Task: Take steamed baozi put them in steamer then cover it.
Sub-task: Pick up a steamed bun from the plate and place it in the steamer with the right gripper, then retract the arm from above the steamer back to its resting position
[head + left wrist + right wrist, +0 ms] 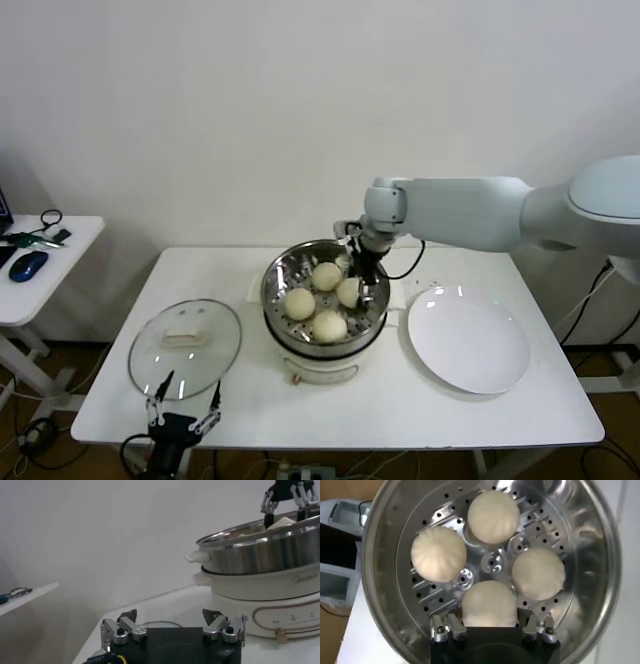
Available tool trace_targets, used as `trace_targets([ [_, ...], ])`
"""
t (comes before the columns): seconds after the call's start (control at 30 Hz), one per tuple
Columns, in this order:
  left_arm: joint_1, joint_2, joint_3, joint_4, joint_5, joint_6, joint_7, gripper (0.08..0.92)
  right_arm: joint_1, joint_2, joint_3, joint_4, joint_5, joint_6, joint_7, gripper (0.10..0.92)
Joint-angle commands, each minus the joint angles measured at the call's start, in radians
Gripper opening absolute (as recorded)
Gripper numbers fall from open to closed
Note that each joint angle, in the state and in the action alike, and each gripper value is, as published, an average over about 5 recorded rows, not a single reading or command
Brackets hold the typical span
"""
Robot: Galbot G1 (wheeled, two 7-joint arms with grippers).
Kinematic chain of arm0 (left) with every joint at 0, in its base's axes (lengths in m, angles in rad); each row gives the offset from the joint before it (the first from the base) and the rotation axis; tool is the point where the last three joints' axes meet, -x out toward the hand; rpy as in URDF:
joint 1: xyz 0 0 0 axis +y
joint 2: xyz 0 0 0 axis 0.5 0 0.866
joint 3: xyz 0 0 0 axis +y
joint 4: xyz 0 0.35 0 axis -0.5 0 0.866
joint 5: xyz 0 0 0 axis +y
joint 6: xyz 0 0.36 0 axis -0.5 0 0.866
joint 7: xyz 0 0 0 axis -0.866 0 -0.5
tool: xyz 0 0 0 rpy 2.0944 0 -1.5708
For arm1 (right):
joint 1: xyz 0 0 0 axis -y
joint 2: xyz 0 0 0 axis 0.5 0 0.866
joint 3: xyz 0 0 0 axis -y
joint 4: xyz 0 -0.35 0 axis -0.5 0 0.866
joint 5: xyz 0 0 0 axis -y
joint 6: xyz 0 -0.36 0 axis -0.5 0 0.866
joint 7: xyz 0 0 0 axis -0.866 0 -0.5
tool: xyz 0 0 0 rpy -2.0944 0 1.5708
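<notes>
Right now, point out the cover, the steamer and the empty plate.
cover [185,348], head view, on the glass near its handle.
steamer [380,555], right wrist view, on its inner steel wall.
plate [468,340], head view, on its bare centre.

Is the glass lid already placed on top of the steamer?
No, the glass lid lies flat on the table to the robot's left of the steamer, which stands open with four baozi inside.
</notes>
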Motion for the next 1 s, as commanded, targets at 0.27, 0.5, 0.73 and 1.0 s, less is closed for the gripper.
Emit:
trace_targets([
  [0.27, -0.004, 0.001, -0.002, 0.008, -0.007, 0.0, -0.001, 0.823, -0.019, 0.014, -0.011, -0.003, -0.05, -0.014, 0.002, 0.731],
  [0.5, -0.005, 0.002, -0.004, 0.006, -0.008, 0.001, 0.0, 0.823, -0.011, -0.002, 0.009, 0.013, -0.032, -0.017, 0.002, 0.813],
  [0.73, -0.007, 0.003, -0.004, 0.002, -0.005, 0.002, 0.0, 0.823, 0.03, -0.057, 0.066, 0.024, -0.046, -0.006, -0.038, 0.823],
  [1.0, -0.027, -0.005, -0.003, 0.011, 0.019, 0.005, -0.001, 0.823, 0.057, -0.224, 0.189, 0.084, -0.036, 0.063, -0.005, 0.823],
])
